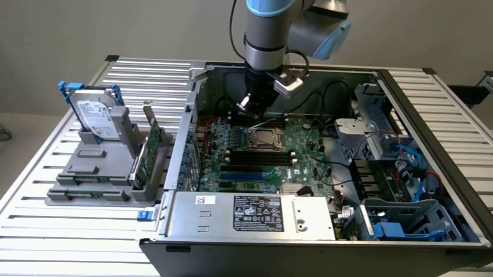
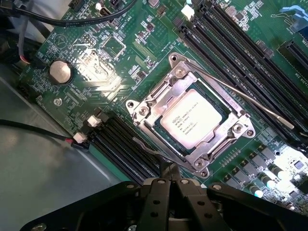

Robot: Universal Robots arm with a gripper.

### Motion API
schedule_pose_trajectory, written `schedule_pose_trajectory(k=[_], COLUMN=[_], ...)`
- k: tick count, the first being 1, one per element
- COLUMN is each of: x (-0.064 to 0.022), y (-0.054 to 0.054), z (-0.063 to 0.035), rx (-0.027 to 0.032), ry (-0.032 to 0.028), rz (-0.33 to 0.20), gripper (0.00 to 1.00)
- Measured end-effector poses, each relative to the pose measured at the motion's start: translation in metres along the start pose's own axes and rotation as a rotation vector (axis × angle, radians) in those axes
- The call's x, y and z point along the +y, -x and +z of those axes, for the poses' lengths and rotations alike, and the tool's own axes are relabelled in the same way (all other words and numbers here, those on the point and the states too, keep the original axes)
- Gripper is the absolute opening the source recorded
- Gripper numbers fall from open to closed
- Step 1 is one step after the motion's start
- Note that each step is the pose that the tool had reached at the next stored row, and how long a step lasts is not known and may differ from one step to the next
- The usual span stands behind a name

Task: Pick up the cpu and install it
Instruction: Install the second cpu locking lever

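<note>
I see the open computer case filling the middle and right of the exterior view, with the motherboard lying flat in it at frame centre. The socket sits on that board, and from the wrist camera I find the cpu lying inside the socket's frame. The gripper hangs just above the socket, toward the upper middle. The power supply lies along the case's lower edge. At the left, a rack holds the hard drive upright.
</note>
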State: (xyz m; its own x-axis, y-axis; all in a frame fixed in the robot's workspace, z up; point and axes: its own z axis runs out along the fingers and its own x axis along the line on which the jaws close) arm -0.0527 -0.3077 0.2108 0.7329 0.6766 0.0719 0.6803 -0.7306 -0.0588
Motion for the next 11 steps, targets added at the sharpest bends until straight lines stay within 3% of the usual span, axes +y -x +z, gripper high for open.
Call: schedule_pose_trajectory(k=[11], x=[0.0044], y=[-0.0040], z=[0.0038], rx=[-0.0008], ry=[-0.0004], rz=[-0.010], gripper=[0.11])
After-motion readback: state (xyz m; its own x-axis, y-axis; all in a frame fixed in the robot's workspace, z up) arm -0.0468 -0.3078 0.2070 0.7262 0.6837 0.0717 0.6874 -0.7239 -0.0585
